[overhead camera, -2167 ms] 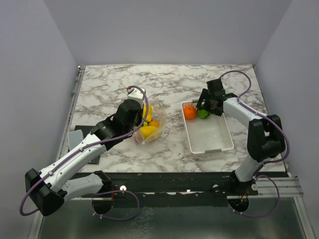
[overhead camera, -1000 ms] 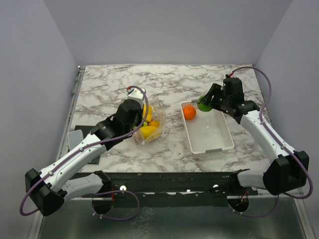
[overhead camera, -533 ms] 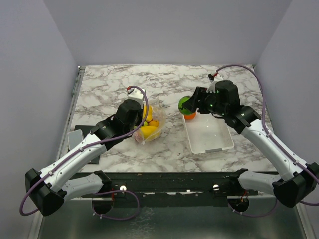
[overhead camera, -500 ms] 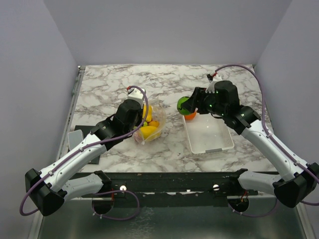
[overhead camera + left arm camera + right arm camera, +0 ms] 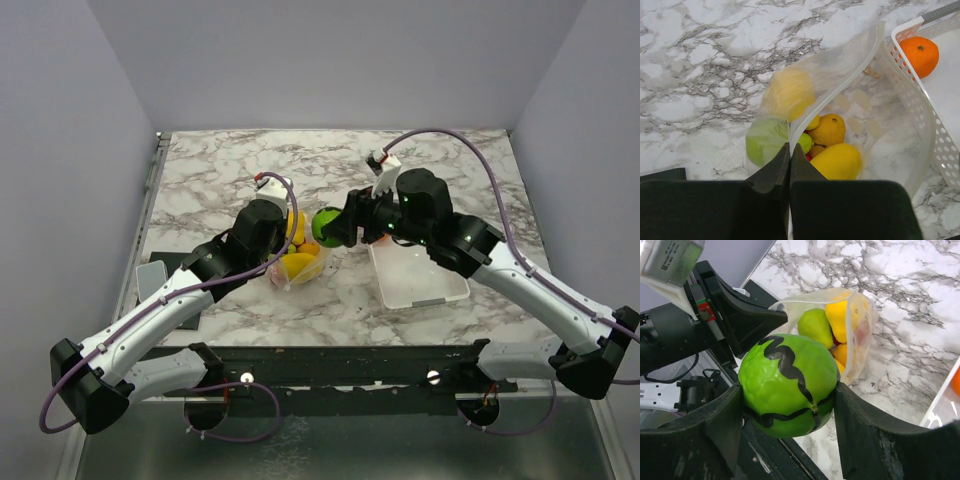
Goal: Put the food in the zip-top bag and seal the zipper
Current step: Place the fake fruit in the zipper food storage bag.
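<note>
Marble table (image 5: 220, 170), ball (image 5: 787, 375) in right gripper (image 5: 788, 390)

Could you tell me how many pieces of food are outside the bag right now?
2: the green ball in the right gripper, and the orange in the tray. The tray is partly hidden, so there may be more.

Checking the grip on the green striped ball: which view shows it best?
Right wrist view: the green striped ball is large and central, clamped in the right gripper. The top view shows it small, near the zip-top bag. The left wrist view misses it.
</note>
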Robot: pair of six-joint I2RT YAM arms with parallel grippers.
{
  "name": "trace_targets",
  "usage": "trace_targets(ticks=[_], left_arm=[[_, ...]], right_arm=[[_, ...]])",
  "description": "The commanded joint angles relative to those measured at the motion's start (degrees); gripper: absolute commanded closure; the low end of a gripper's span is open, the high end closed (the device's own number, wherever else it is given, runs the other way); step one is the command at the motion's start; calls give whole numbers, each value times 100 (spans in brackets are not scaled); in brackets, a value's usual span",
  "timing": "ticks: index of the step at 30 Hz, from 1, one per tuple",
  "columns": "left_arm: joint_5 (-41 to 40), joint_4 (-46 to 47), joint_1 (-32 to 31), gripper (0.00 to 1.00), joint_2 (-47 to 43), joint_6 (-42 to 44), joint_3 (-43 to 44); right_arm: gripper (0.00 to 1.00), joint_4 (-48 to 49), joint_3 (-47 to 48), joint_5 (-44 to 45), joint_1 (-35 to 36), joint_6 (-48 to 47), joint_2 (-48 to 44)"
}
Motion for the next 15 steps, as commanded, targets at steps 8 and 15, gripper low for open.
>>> trace_targets(ticks=[8,15], left_arm=[[143,101,33,100,-101,12,-68],[160,101,39,100,-119,14,-68]], right_arm=[[93,65,611,785,521,-318,1012],[86,-156,919,1303,590,-322,1622]])
